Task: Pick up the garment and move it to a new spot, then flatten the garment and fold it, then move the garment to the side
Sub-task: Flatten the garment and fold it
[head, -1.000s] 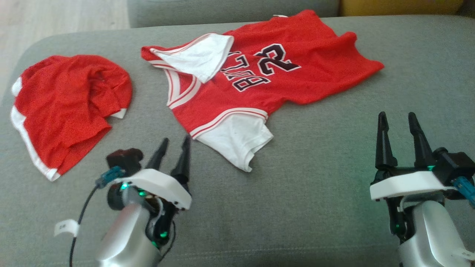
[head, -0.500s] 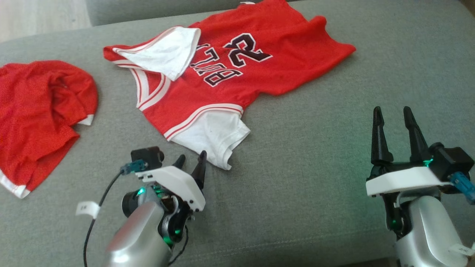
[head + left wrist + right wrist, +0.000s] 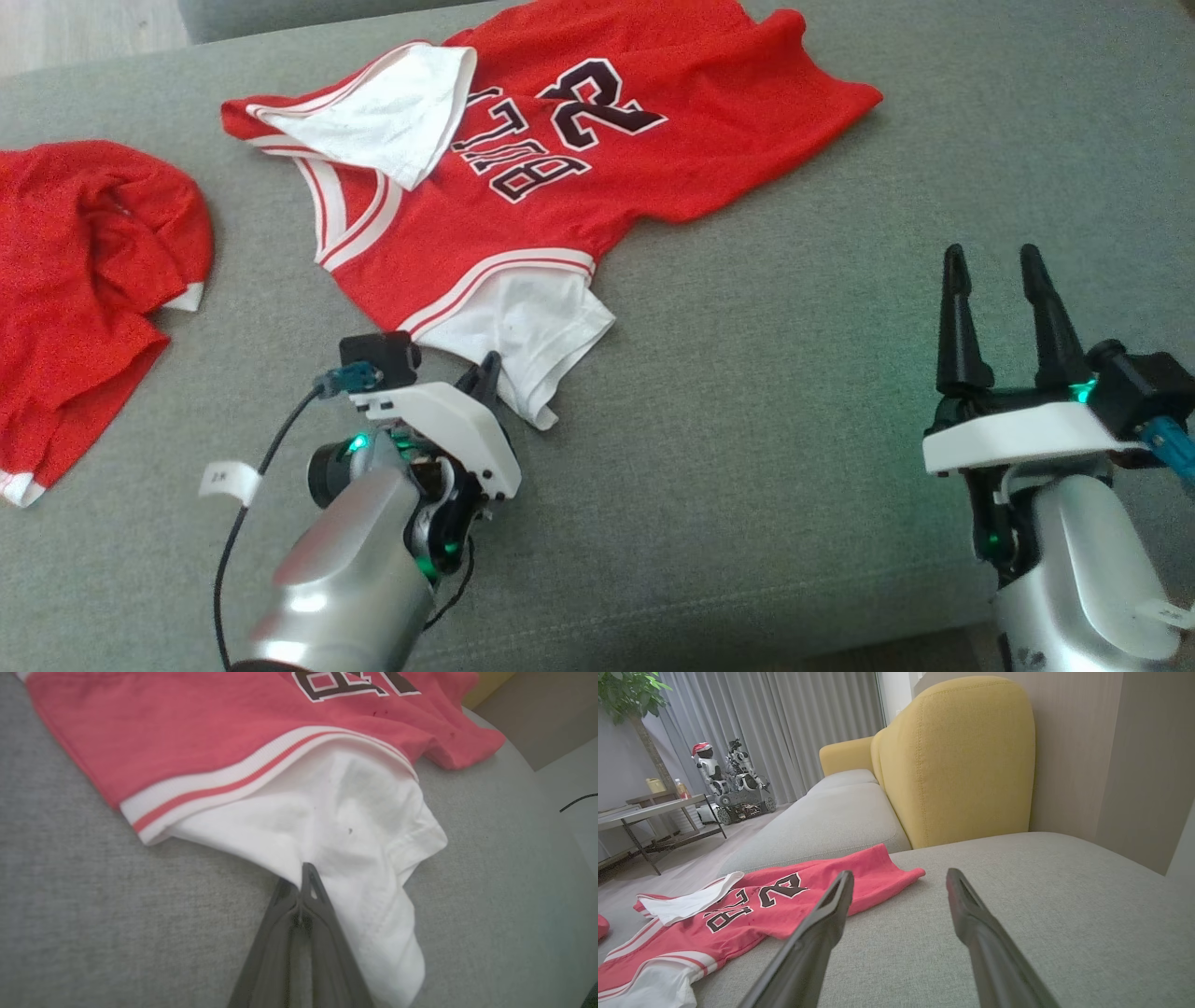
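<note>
While the left gripper (image 3: 484,366) clamps the white sleeve (image 3: 523,327) of the red basketball jersey (image 3: 709,159) and the right gripper (image 3: 991,257) is spread, lifting, flattening and folding remain.

Garments: two, both red with white trim, on the grey sofa seat (image 3: 794,392). One is a numbered jersey (image 3: 579,187) with white sleeves, toward the far edge. One is a crumpled red piece (image 3: 84,280) at the left edge.

Pincers: two, the left pincer (image 3: 485,366) and the right pincer (image 3: 990,257), each with two dark fingers, along the near edge.

Beyond the seat:
- One yellow backrest (image 3: 962,760).
- One potted plant (image 3: 626,695).
- One tabletop (image 3: 658,805) on dark legs, bearing one bottle (image 3: 681,788).
- Robot figures (image 3: 731,784) by the curtain: two, as far as can be told.
</note>
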You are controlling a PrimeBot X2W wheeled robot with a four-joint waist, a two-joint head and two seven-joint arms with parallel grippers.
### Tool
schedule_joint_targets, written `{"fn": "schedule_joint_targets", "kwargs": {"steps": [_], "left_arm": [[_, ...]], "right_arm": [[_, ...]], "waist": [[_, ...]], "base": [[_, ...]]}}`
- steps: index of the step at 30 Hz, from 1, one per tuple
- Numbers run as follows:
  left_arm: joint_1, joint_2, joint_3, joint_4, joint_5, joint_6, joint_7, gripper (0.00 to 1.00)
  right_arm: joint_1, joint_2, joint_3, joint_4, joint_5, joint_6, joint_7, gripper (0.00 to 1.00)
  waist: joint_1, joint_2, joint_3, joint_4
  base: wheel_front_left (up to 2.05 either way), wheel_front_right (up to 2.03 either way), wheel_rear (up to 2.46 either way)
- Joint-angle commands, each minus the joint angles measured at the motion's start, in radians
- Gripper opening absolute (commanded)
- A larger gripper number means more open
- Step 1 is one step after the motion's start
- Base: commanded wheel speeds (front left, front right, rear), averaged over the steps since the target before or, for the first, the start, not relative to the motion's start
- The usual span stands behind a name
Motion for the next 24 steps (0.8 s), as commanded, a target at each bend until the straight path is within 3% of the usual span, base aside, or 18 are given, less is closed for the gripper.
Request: {"fn": "schedule_joint_targets", "kwargs": {"steps": [1,9,16,24], "left_arm": [[-0.036,0.011,0.018,-0.008,0.001,-0.003,-0.031,0.00],[-0.056,0.050,0.065,-0.019,0.042,0.031,-0.162,0.00],[0.021,0.121,0.164,-0.194,0.143,0.076,-0.173,0.00],[0.122,0.129,0.194,-0.287,0.203,0.074,-0.173,0.00]], "right_arm": [[-0.034,-0.002,0.012,-0.035,0.005,-0.001,-0.011,1.00],[-0.029,-0.002,-0.018,-0.008,-0.004,-0.001,-0.011,1.00],[-0.016,-0.002,-0.034,0.027,-0.013,-0.001,-0.011,1.00],[-0.006,-0.002,-0.058,0.090,-0.013,-0.001,-0.011,1.00]], "waist": [[0.0000,0.0000,-0.001,0.007],[0.0000,0.0000,-0.038,0.058],[0.0000,0.0000,-0.086,0.110],[0.0000,0.0000,-0.107,0.146]], "base": [[0.00,0.00,0.00],[0.00,0.00,0.00],[0.00,0.00,0.00],[0.00,0.00,0.00]]}}
